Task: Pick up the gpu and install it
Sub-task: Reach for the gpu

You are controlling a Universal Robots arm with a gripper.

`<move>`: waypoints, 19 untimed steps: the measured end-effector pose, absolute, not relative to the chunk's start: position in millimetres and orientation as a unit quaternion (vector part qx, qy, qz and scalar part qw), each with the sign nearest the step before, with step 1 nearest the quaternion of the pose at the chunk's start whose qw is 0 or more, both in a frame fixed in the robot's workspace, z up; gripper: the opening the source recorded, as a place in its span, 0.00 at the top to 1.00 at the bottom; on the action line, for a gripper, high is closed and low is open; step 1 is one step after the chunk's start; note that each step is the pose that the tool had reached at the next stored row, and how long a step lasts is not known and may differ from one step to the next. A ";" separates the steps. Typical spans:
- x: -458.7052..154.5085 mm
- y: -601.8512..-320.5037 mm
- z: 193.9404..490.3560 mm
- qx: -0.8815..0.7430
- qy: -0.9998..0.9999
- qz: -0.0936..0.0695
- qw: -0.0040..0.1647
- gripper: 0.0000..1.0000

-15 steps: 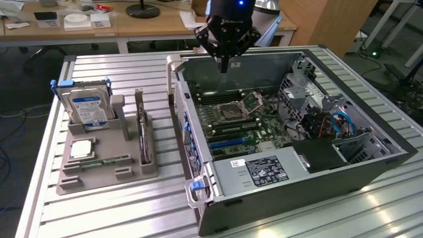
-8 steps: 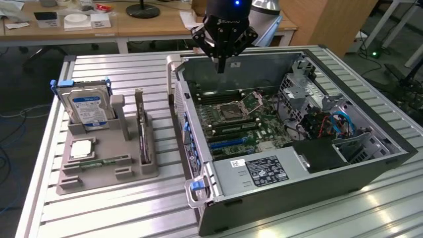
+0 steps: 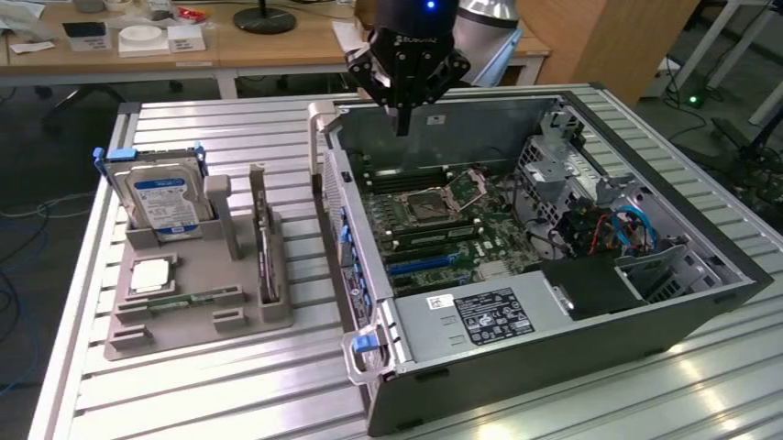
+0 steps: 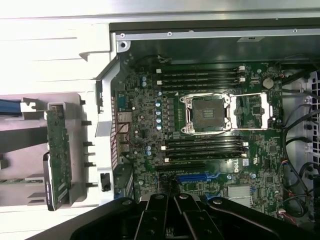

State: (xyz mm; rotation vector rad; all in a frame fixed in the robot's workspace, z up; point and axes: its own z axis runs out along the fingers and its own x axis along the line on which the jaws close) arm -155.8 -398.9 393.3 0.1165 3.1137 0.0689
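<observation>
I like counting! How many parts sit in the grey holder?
4: hard drive at the back, gpu upright beside it, silver chip before the drive, green memory stick frontmost. Others may be hidden.

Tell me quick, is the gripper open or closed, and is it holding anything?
Gripper: closed, holding nothing, above the open computer case; the gpu stands in the gray holder.

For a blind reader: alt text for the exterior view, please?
The gripper, shut and empty, hangs over an open computer case. The gpu stands on edge in a grey holder at the exterior view's left.
</observation>
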 end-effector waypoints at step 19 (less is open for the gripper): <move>-168.7 -398.9 393.3 0.037 0.999 0.022 0.013 0.89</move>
